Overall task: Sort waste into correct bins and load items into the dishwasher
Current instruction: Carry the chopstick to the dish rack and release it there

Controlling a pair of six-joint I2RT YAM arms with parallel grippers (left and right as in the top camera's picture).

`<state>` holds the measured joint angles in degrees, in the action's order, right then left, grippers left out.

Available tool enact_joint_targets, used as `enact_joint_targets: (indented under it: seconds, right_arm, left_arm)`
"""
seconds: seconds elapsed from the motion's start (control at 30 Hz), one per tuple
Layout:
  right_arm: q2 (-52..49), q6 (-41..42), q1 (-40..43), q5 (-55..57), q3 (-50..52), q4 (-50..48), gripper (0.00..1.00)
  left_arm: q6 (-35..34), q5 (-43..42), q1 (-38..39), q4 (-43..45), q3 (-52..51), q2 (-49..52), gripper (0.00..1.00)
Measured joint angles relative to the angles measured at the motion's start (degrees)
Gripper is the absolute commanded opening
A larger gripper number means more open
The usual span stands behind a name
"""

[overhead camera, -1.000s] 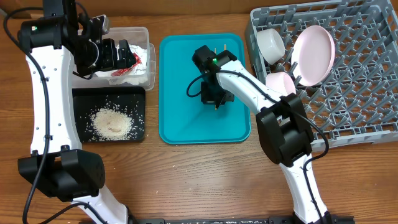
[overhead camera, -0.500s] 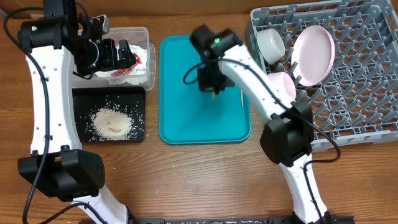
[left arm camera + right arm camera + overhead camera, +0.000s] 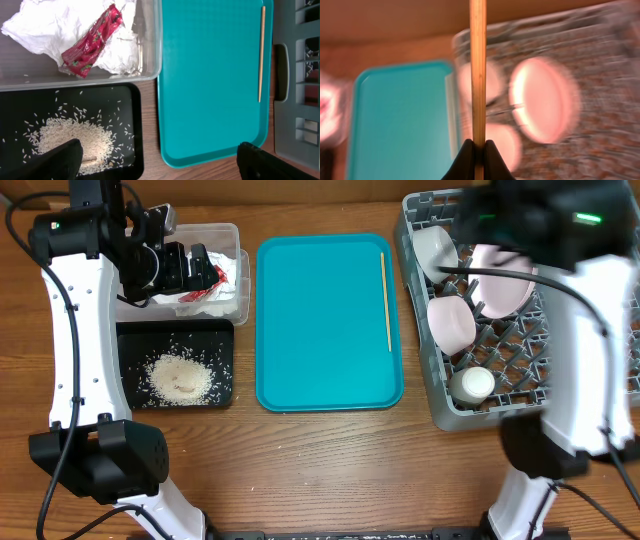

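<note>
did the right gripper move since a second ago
Yes. The right gripper left the teal tray and swung toward the dish rack, clamping a chopstick.

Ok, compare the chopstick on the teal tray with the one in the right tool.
The tray chopstick lies flat on the teal tray; the held chopstick is off it, in the air. The tray chopstick is untouched; the held chopstick is clamped by the right tool. Both are thin, pale wood.

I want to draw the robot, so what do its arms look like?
Both arms, the left arm and right arm, have smooth white tube-shaped links with chunky black joints. Thin black cables run along them, and a small green light glows on the right one. The fingers are black.
</note>
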<state>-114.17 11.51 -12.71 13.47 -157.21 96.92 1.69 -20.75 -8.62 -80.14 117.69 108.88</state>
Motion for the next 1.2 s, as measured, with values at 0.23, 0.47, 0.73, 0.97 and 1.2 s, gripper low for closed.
enact_joint_targets:
  seconds: [0.23,0.47,0.73,0.97,1.2]
  right_arm:
    - [8.1,-6.0,5.0,-0.9,0.9,0.2,0.04]
    - [16.7,-9.1,5.0,-1.2,18.6,0.3,0.04]
    - [18.4,-12.0,5.0,0.7,47.9,-0.1,0.04]
    - [18.2,-13.3,5.6,5.3,67.5,-2.0,0.04]
    - [18.1,-13.6,6.5,7.9,74.1,-4.7,0.04]
  left_arm:
    - [0.0,0.0,0.0,0.0,0.0,0.0,1.00]
    - [0.0,0.0,0.0,0.0,0.0,0.0,1.00]
    - [0.0,0.0,0.0,0.0,0.0,0.0,1.00]
    - [0.0,0.2,0.0,0.0,0.0,0.0,1.00]
    - [0.0,0.2,0.0,0.0,0.0,0.0,1.00]
